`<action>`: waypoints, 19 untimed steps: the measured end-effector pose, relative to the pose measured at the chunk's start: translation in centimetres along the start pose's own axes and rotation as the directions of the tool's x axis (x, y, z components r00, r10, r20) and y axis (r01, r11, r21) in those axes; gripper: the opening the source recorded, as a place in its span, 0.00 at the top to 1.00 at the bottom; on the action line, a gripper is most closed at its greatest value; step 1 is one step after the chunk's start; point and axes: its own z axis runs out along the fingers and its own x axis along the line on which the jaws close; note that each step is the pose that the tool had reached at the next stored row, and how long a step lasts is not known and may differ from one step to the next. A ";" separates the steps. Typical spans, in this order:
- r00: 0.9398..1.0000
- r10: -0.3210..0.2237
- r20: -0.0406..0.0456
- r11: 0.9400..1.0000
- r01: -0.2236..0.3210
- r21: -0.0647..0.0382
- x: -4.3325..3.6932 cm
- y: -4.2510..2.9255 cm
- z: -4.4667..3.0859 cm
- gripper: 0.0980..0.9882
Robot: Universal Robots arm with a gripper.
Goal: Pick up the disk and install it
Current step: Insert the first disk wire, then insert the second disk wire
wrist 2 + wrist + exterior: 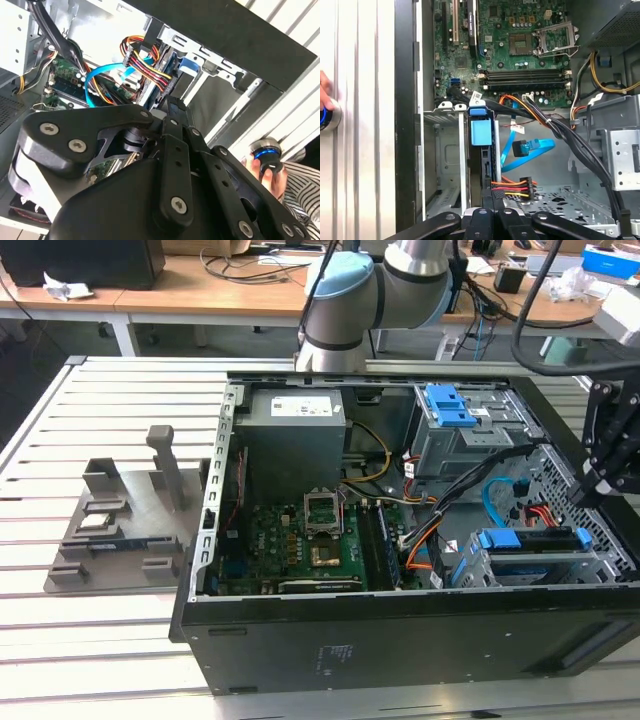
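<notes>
One disk [530,540] sits edge-up in the cage [545,565] in the exterior view, likely already slid into its slot; the gripper [600,475] hangs just above the cage. In the first wrist view, the fingers [487,220] are shut above the disk [482,150] in the cage.

Even, bright indoor light; the slatted desk [60,440] glares pale, the computer case [400,640] interior stays shadowed, and close linkage blurs in both wrist views.
</notes>
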 end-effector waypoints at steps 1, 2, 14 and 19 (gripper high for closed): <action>1.000 0.000 0.000 1.000 0.000 0.000 0.01 0.03 -0.27 0.99; 1.000 0.000 0.000 1.000 0.000 0.000 0.03 0.07 -0.64 0.99; 1.000 0.000 0.000 1.000 0.000 0.000 0.09 0.25 -2.40 0.99; 1.000 0.000 0.000 1.000 0.000 0.000 0.08 0.25 -2.41 0.99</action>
